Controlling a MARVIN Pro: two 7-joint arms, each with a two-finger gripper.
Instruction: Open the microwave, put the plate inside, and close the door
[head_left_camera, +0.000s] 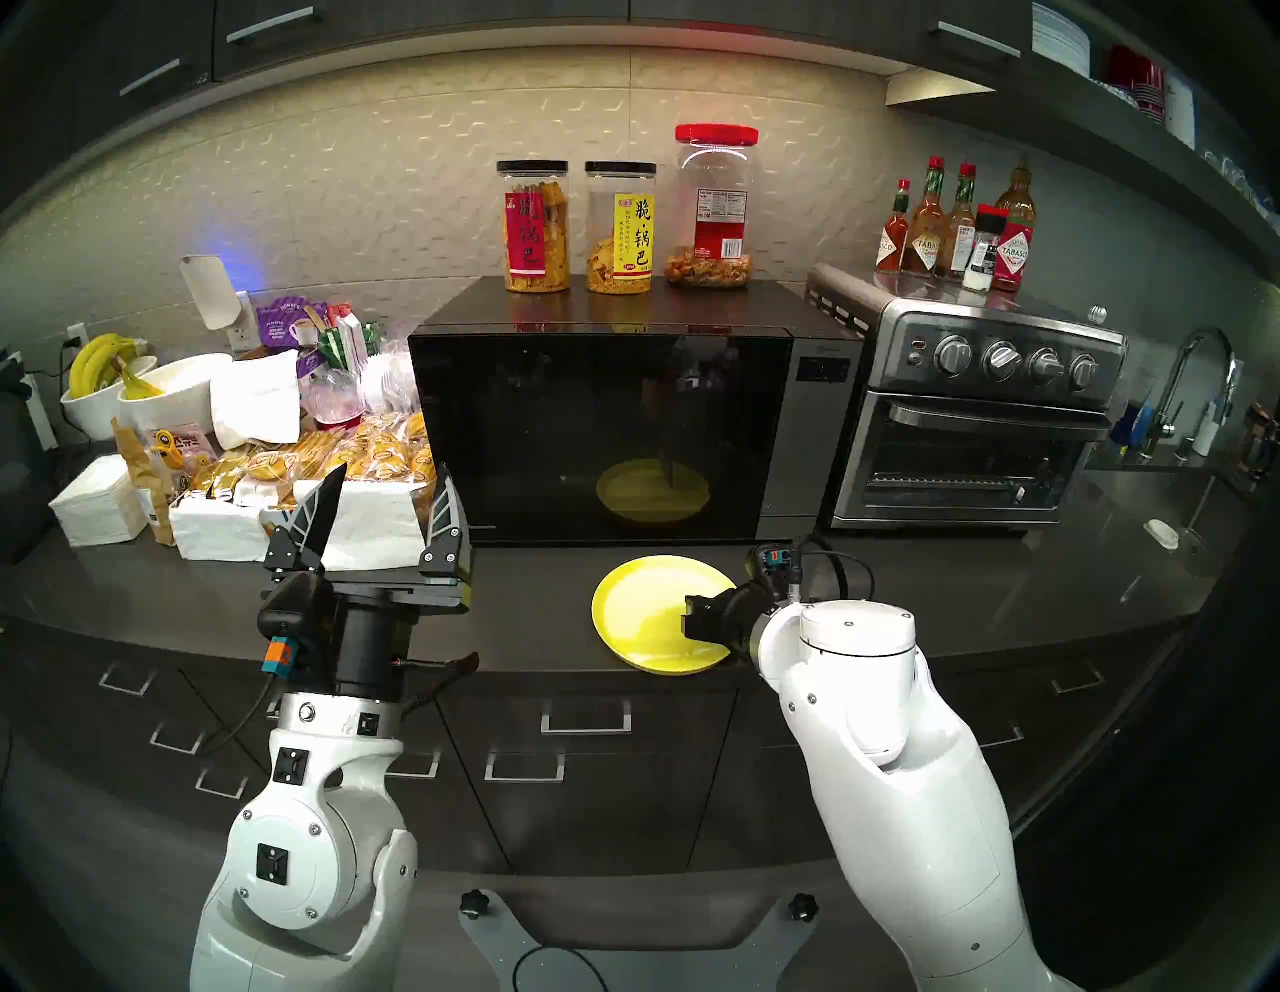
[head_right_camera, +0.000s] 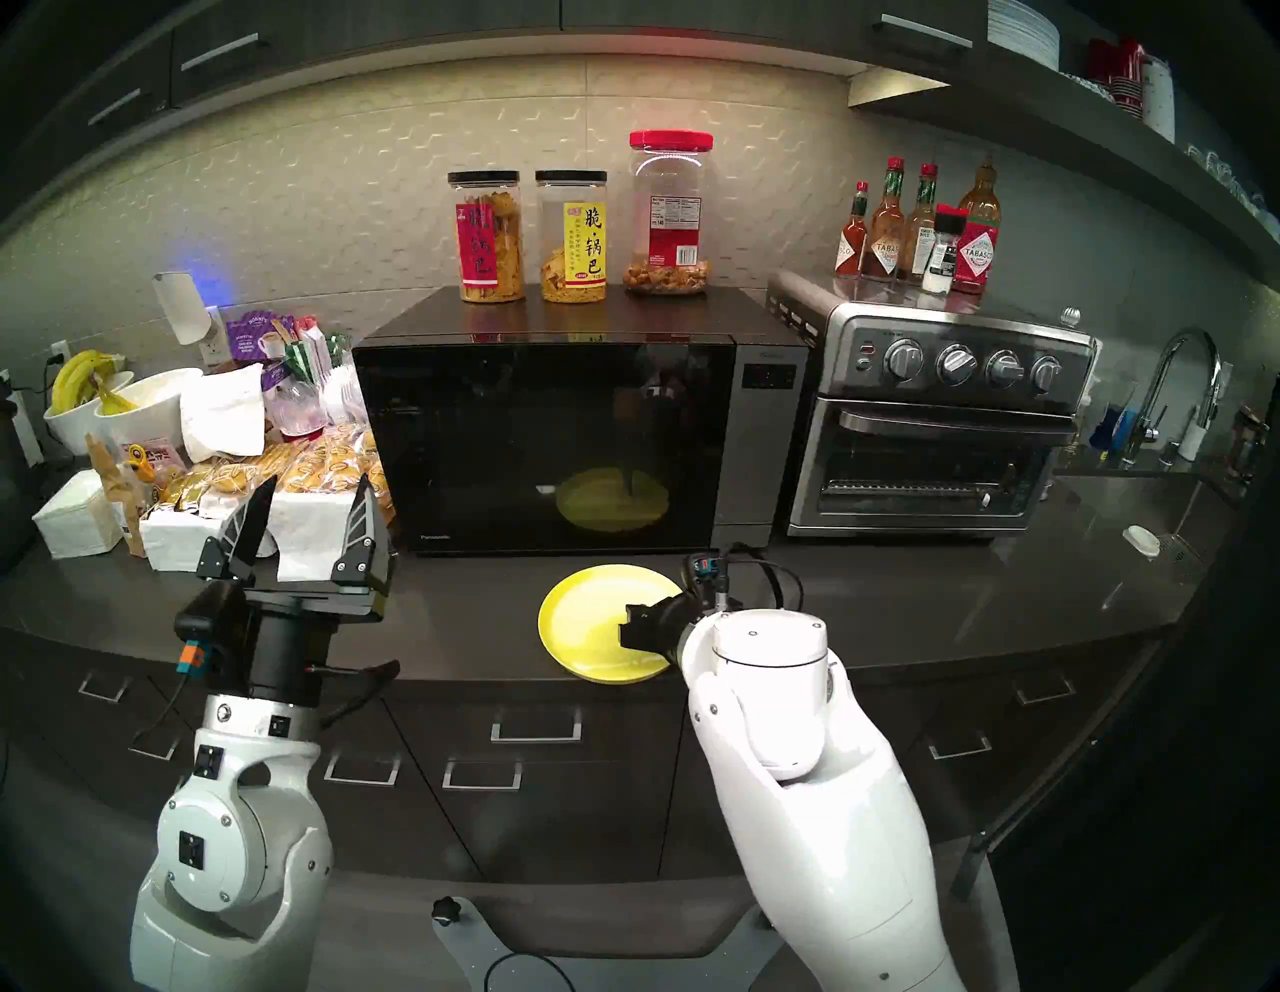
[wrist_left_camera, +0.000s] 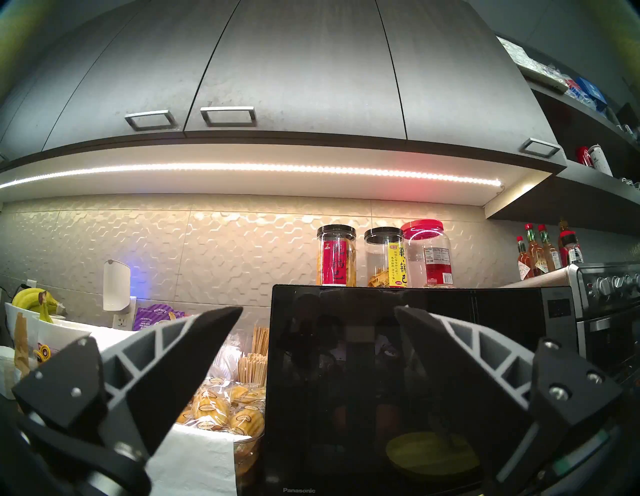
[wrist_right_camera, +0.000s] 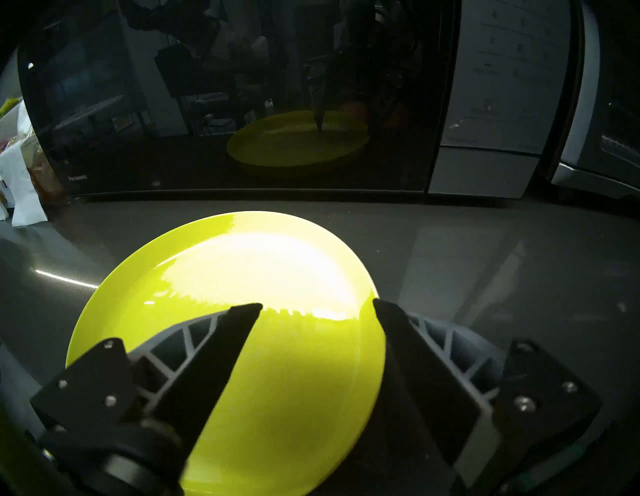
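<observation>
On the dark desk, front centre: plate, yellow, round, lying flat just before the microwave and mirrored in its glass; door shut, black, glossy, so the opening step is judged not yet done; right tool poised low over the plate's near right portion, one fingertip above the yellow face, the other at the right rim, jaws parted about halfway and clasping nothing; contact with the plate cannot be told; left tool raised off the desk at the microwave's left lower corner, tilted upward, jaws at full spread, empty; plate lies straight ahead of and beneath the right tool, toward the door; being round it offers no long axis, so any rim point serves; right arm is plainly the nearer to the plate, left arm the nearer to the door's left edge; control panel, grey, on the microwave's right; toaster oven beside it, further right; snack jars on the microwave's top
</observation>
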